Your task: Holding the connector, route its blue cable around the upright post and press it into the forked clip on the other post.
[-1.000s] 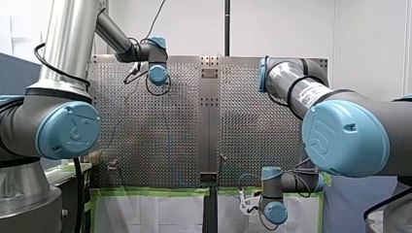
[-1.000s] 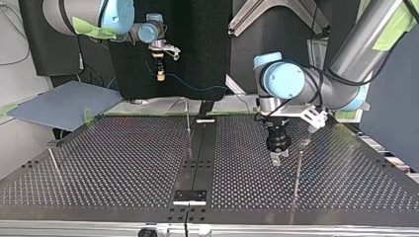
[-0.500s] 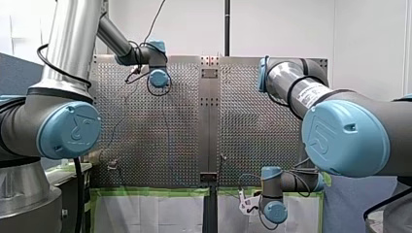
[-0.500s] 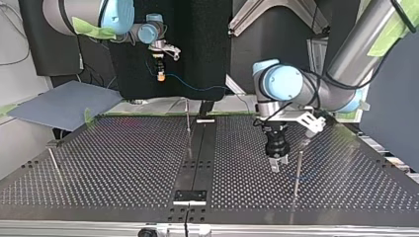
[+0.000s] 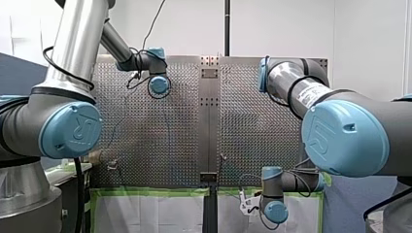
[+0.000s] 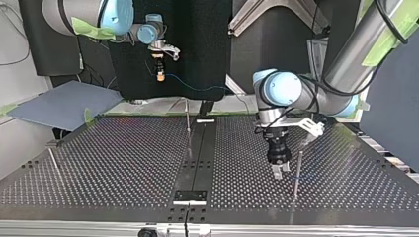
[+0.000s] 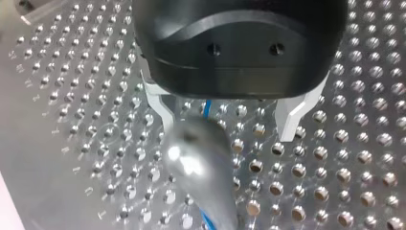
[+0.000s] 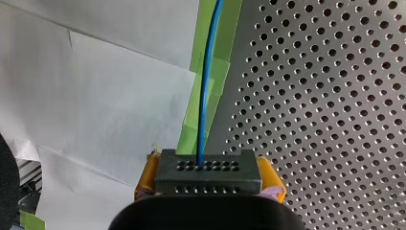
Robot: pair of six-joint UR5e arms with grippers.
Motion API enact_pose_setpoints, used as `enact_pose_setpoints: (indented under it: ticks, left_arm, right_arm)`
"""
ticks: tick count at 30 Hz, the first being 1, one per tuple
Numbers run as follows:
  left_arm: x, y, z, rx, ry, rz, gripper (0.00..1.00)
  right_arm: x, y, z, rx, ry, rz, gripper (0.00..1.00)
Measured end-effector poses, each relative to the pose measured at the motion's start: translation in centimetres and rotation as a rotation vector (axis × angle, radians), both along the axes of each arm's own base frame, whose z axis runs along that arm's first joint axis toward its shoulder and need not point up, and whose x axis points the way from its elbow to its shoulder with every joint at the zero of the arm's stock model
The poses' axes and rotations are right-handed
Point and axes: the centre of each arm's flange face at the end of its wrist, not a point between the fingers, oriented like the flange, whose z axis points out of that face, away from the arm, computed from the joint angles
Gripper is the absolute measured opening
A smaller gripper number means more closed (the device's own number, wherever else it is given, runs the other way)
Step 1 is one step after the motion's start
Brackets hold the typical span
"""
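Note:
My right gripper (image 8: 209,184), with yellow pads, is shut on a dark grey connector (image 8: 208,168). A blue cable (image 8: 207,81) leaves it straight ahead. In the top view this gripper (image 6: 159,73) hangs high beyond the table's far edge, and the cable (image 6: 197,89) sags off to the right. My left gripper (image 6: 279,171) stands open, pointing down just beside an upright post (image 6: 297,173). In the left wrist view the post's blurred tip (image 7: 198,160) sits between the open fingers (image 7: 291,118), close to one of them, with the cable (image 7: 206,108) behind it.
A second thin post (image 6: 188,116) stands near the far middle of the perforated table (image 6: 123,163). A third post (image 6: 53,161) is at the top view's left. A dark centre rail (image 6: 197,158) runs across the table. White paper and green tape (image 8: 191,120) lie past the table's edge.
My left gripper has come down and nearer to the post in the top view, still open. My right gripper has kept its place and its hold on the connector.

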Motion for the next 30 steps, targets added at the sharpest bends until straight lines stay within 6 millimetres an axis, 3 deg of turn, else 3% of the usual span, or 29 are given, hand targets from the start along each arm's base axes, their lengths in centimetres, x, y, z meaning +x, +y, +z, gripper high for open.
enact_pose_setpoints:
  ticks: [8, 14, 19, 30]
  left_arm:
    - [1.8, -0.2, -1.1, -0.018, -0.038, -0.002, 1.00]
    - [2.2, 0.0, -0.9, -0.031, -0.081, 0.013, 1.00]
    - [2.3, 0.1, -0.7, -0.026, -0.103, 0.025, 1.00]
    - [1.4, 0.4, -2.8, 0.032, -0.054, 0.053, 1.00]
  right_arm:
    - [0.0, 0.0, 0.0, 0.004, 0.003, 0.001, 0.00]
    - [0.0, 0.0, 0.0, 0.003, 0.005, 0.000, 0.00]
    - [0.0, 0.0, 0.0, 0.002, 0.006, 0.000, 0.00]
    - [0.0, 0.0, 0.0, 0.002, 0.007, 0.001, 0.00]
